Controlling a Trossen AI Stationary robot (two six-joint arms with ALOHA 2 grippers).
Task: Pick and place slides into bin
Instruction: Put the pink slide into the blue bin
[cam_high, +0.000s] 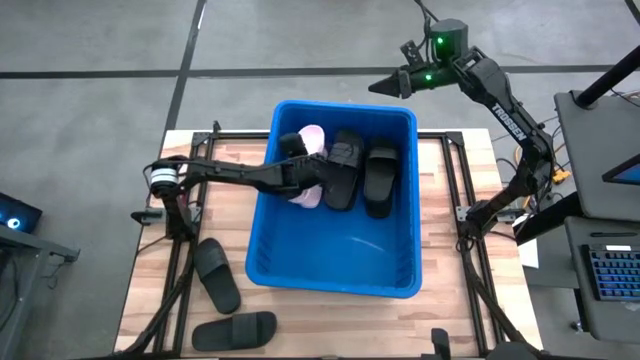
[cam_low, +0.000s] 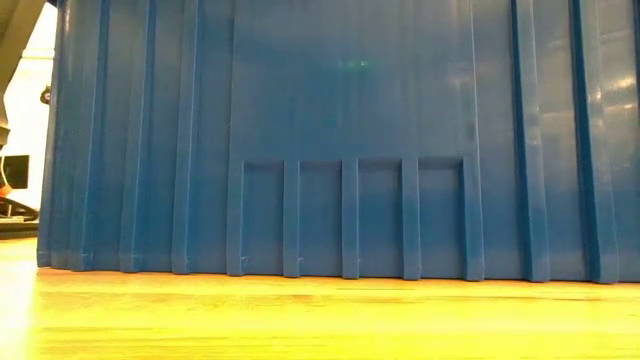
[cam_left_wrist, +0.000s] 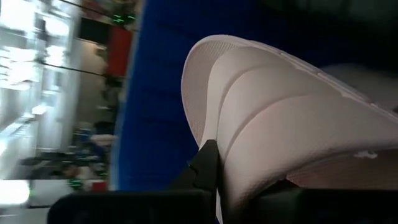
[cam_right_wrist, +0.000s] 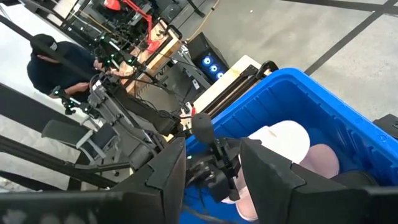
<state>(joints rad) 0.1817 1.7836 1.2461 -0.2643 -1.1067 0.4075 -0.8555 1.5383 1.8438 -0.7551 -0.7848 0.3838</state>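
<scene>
Where the worktop (cam_high: 455, 250) ends at its near left corner, two black slides lie outside the bin: one slide (cam_high: 234, 329) flat along the near edge, the other slide (cam_high: 216, 273) just behind it, angled toward the bin's left wall. Neither touches the bin, and neither touches a hand.

The blue bin (cam_high: 335, 278) stands in the middle of the worktop, with its far rim at the worktop's far edge. In the low view its ribbed near wall (cam_low: 350, 140) fills almost the whole picture. The near half of its floor is bare; the slides inside are gathered in the far half.

The left arm reaches from the worktop's left side over the bin's left rim. The left hand (cam_high: 303, 172) is inside the bin and is clamped on a pale pink slide (cam_high: 312, 140); the left wrist view shows that slide (cam_left_wrist: 286, 124) pressed against the dark fingers (cam_left_wrist: 205, 165), with the bin's blue wall behind it. Beside the pink slide, toward the right wall, two black slides rest lengthwise: one (cam_high: 345, 170) just beside the hand, one (cam_high: 381, 178) next to it.

The right hand (cam_high: 392, 86) hovers beyond the bin's far right corner, off the worktop, holding nothing, its fingers (cam_right_wrist: 267, 171) spread apart. A person (cam_right_wrist: 59, 65) stands in the room behind.
</scene>
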